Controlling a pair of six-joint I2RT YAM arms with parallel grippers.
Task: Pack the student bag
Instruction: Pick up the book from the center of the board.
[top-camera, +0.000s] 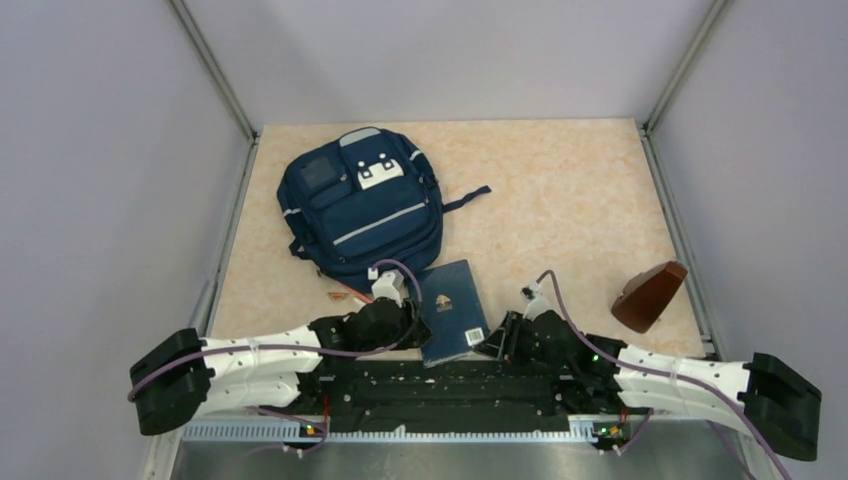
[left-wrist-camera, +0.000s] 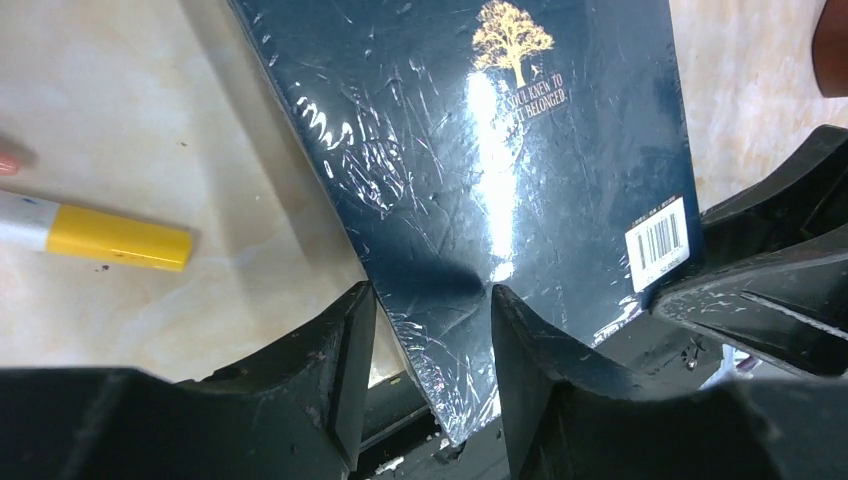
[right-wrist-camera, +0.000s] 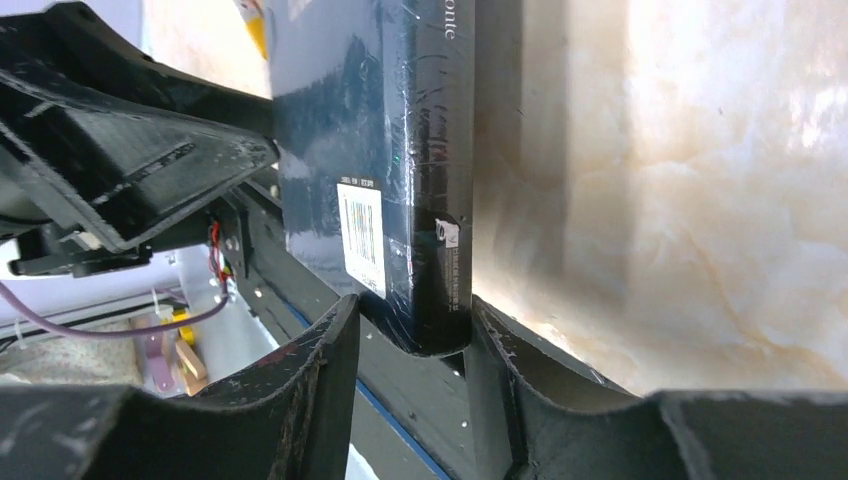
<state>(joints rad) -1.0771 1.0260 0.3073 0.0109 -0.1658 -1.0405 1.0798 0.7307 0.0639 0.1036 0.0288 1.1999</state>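
The student bag, a navy backpack with grey stripes and white patches, lies flat at the back left, zipped as far as I can see. A dark blue shrink-wrapped book with a gold tree lies in front of it, its near end over the black base plate. My left gripper is part shut, its jaws astride the book's near left corner. My right gripper is at the near right corner, and its jaws are closed against the book's spine end.
A yellow and white marker lies on the table left of the book, near the bag's lower edge. A brown case stands at the right. Metal frame rails run along both table sides.
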